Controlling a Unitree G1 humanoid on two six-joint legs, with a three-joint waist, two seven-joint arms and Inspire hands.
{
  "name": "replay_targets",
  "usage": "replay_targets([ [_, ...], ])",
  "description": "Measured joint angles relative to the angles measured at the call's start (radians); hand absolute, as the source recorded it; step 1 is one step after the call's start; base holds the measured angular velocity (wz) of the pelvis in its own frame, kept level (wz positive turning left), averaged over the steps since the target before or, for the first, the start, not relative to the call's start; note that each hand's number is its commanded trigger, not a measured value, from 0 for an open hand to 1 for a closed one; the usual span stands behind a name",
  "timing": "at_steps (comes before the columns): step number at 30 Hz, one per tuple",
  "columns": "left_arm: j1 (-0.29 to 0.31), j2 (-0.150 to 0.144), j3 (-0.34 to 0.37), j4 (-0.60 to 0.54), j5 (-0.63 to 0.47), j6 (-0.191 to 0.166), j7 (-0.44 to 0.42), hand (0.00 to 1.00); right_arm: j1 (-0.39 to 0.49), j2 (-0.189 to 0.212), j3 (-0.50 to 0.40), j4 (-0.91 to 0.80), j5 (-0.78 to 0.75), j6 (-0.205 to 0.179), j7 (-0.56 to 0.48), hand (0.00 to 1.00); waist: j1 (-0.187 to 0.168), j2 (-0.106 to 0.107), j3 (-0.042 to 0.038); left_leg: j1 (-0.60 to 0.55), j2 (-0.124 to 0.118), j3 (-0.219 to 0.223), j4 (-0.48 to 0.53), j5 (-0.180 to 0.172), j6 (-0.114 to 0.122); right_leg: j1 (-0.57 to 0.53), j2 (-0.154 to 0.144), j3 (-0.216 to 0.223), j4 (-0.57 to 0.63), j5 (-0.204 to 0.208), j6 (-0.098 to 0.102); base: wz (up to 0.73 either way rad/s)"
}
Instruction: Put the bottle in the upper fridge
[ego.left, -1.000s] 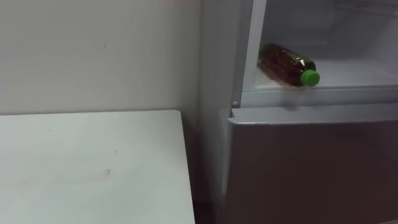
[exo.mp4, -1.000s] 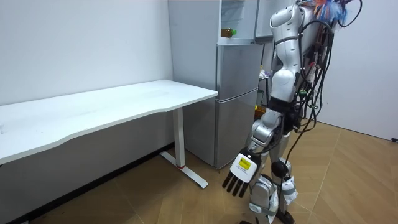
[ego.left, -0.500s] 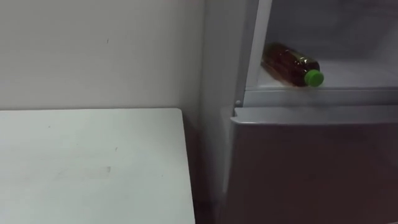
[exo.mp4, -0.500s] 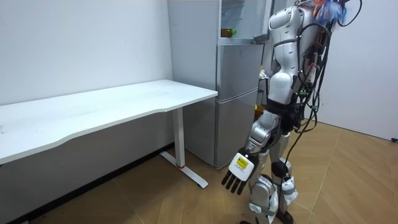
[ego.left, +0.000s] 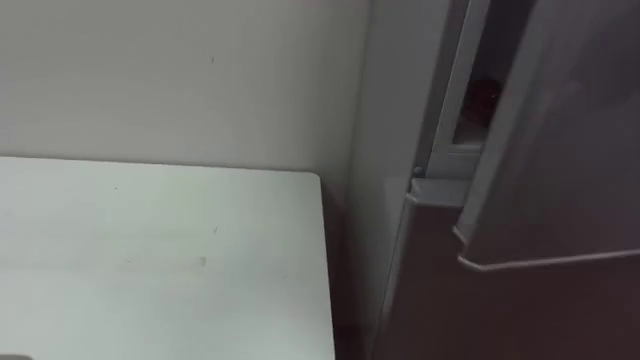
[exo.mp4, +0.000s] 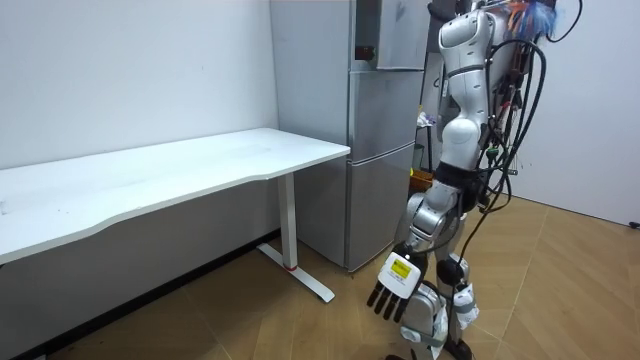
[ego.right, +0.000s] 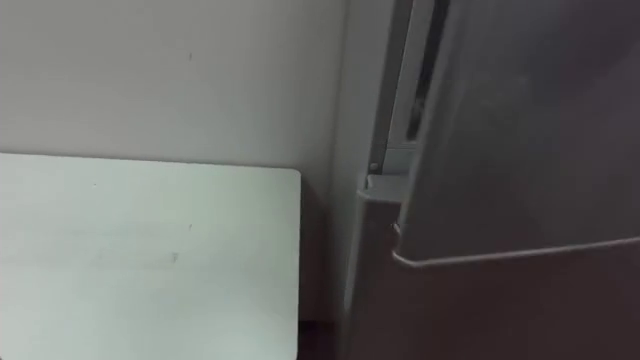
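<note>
The long white table (ego.left: 150, 260) stood beside the grey fridge (exo.mp4: 380, 170), whose upper door (ego.left: 560, 150) was almost closed. The robot's left hand (exo.mp4: 393, 290) hung low, fingers loosely straight, empty. Through the gap, the bottle (ego.left: 483, 97) showed dimly as a reddish-brown shape inside the upper compartment.

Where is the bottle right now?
In the upper fridge compartment: the left eye view shows the bottle as a brown sliver in the narrow gap beside the nearly closed upper door, up and right of the white table.
</note>
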Motion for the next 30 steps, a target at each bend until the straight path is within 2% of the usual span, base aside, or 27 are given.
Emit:
replay_targets([
  [3,-0.001,0.000,0.000,0.002,0.000,0.000,-0.003,0.00,-0.002,0.000,0.029,-0.010,0.018,0.000,0.055,0.00,0.003,0.001,-0.0026,0.003,0.000,0.001,0.000,0.000,0.000,0.004,0.001,0.000,0.002,0.000,-0.001,0.00],
  [7,-0.004,0.001,0.000,0.007,0.000,0.011,-0.001,0.00,-0.014,0.000,0.074,0.002,0.094,0.022,0.150,0.00,0.008,-0.013,-0.0032,0.012,0.001,-0.001,0.008,0.000,0.000,0.020,0.001,-0.001,0.001,0.002,-0.003,0.00],
  [9,-0.008,0.002,-0.001,0.006,0.000,0.018,-0.002,0.00,-0.019,-0.003,0.097,0.030,0.134,0.029,0.195,0.00,0.019,-0.019,-0.0012,0.012,0.002,-0.001,0.009,0.000,0.000,0.020,0.001,-0.001,0.001,0.003,-0.004,0.00],
  [10,-0.011,0.003,-0.003,0.006,-0.001,0.020,-0.002,0.00,-0.019,-0.003,0.111,0.044,0.164,0.044,0.227,0.00,0.025,-0.026,-0.0012,0.012,0.002,-0.002,0.010,0.000,0.000,0.020,0.001,-0.003,0.000,0.003,-0.005,0.03],
  [12,-0.012,0.006,-0.013,0.004,-0.001,0.030,-0.003,0.00,-0.019,-0.003,0.135,0.065,0.218,0.060,0.275,0.00,0.028,-0.031,0.0064,0.007,0.002,-0.004,0.011,0.000,0.000,0.019,0.000,-0.010,-0.001,0.003,-0.004,0.09],
  [14,-0.013,0.007,-0.020,0.001,-0.001,0.048,-0.004,0.00,-0.021,0.001,0.154,0.096,0.269,0.078,0.330,0.00,0.035,-0.036,0.0084,0.001,0.002,-0.006,0.018,-0.001,0.001,0.019,0.000,-0.014,-0.001,0.003,-0.004,0.10],
  [19,-0.029,0.011,-0.044,-0.006,0.001,0.092,-0.003,0.00,-0.090,0.007,0.160,0.187,0.379,0.065,0.383,0.00,0.031,-0.020,0.0072,-0.019,0.002,-0.025,0.042,-0.004,0.005,0.021,-0.001,-0.031,-0.003,0.012,-0.002,0.08],
  [21,-0.043,0.010,-0.045,-0.011,0.002,0.108,-0.002,0.00,-0.104,0.007,0.164,0.210,0.379,0.066,0.395,0.00,0.037,-0.011,0.0016,-0.017,0.003,-0.025,0.046,-0.004,0.005,0.021,-0.003,-0.036,-0.002,0.014,-0.002,0.00],
  [24,-0.050,0.010,-0.044,-0.024,0.023,0.131,0.000,0.00,-0.128,0.007,0.173,0.267,0.374,0.066,0.424,0.00,0.047,0.002,-0.0011,0.001,0.003,-0.026,0.044,-0.005,0.006,0.040,-0.005,-0.036,-0.001,0.015,-0.002,-0.02],
  [28,-0.049,0.010,-0.044,-0.035,0.057,0.151,-0.004,0.00,-0.168,0.010,0.179,0.338,0.361,0.064,0.448,0.00,0.051,0.007,0.0001,0.006,0.003,-0.026,0.045,-0.004,0.008,0.050,-0.007,-0.036,0.000,0.015,-0.002,0.00],
  [30,-0.045,0.012,-0.051,-0.034,0.059,0.157,-0.004,0.00,-0.185,0.009,0.190,0.383,0.356,0.048,0.453,0.00,0.051,0.007,0.0005,0.006,0.003,-0.026,0.046,-0.002,0.010,0.051,-0.006,-0.039,0.000,0.017,0.000,0.00],
])
